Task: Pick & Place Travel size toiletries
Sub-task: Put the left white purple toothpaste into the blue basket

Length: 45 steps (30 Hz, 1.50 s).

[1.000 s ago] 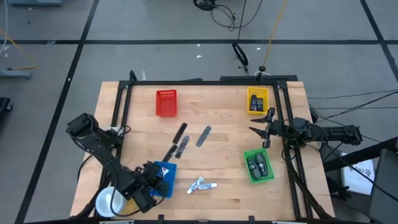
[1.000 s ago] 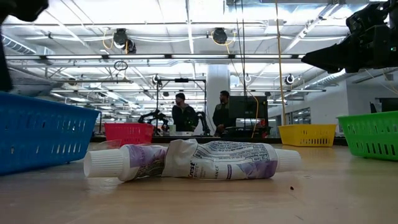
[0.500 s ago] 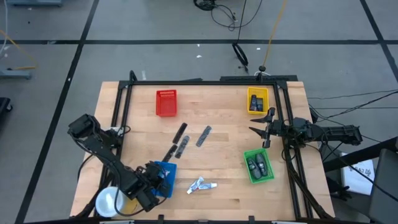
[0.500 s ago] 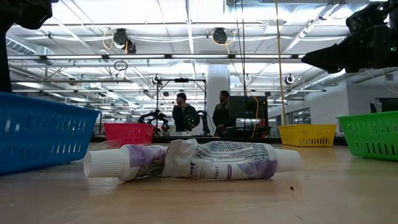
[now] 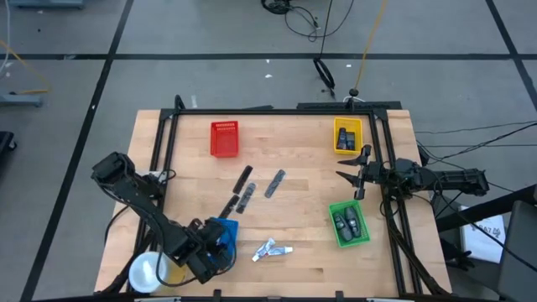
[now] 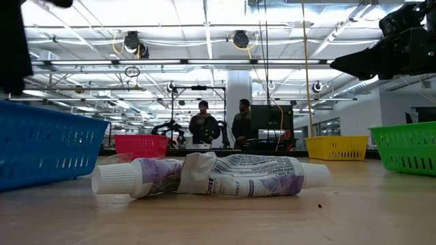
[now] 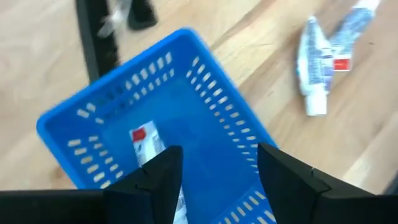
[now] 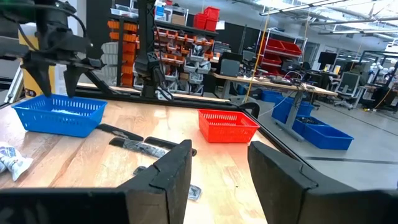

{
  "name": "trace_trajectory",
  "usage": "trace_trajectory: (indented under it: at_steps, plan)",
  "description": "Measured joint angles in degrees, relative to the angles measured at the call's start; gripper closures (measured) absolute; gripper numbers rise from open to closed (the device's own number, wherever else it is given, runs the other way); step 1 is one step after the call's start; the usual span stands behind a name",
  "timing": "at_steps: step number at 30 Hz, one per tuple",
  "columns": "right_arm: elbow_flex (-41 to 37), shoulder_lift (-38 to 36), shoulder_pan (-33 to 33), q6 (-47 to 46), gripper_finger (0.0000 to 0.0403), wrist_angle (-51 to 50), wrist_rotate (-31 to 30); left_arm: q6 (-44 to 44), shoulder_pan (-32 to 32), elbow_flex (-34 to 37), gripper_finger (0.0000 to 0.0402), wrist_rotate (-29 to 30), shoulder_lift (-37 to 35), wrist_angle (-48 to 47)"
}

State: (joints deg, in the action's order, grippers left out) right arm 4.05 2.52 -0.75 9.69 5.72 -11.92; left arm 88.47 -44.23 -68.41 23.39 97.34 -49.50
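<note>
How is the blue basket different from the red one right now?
The blue basket sits near the table's front edge, with the left gripper open right above it; the red basket stands toward the far side with no arm near. The blue basket holds a small white tube; the red basket looks empty from above. Both are small slotted plastic baskets resting on the wooden table.

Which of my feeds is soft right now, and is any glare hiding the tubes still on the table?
Left wrist view is smeared: the blue basket, the tube in it and the tubes on the wood have soft edges. Low view is backlit by ceiling lights, so the left tool and arm show only as a dark shape, yet the crumpled tube reads clearly. High view is evenly lit, no glare on the tubes.
</note>
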Motion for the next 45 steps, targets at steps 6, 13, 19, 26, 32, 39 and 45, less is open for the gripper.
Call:
trace_trajectory:
  at_steps: [6, 13, 19, 26, 32, 39, 45]
  plan:
    - [0.02, 0.0, 0.0, 0.0, 0.025, 0.0, 0.0, -12.57, 2.29, -3.45, 0.0208, 0.41, 0.0, 2.12]
    - [0.02, 0.01, 0.0, 0.02, 0.0252, 0.0, 0.0, -32.1, 7.26, -4.34, 0.0228, 1.01, 0.0, 17.66]
    - [0.02, 0.02, -0.01, 0.0, 0.025, 0.0, 0.0, -39.2, 11.46, -4.34, 0.0203, -3.27, 0.02, 20.42]
    - [0.02, 0.02, 0.01, 0.0, 0.0251, 0.0, 0.0, -44.55, 14.32, -5.95, 0.0173, -9.23, 0.11, 18.97]
    - [0.0, 0.02, 0.0, 0.02, 0.0251, 0.0, 0.0, -55.37, 13.9, -9.32, 0.0172, -6.24, 0.09, 19.51]
    - [0.0, 0.02, 0.01, 0.0, 0.0251, 0.02, 0.0, -59.13, 14.21, -5.5, 0.0172, -5.28, 0.96, 21.03]
    - [0.01, 0.0, 0.01, 0.01, 0.025, 0.02, 0.0, -69.62, 13.78, -3.9, 0.0172, -7.3, 8.6, 30.72]
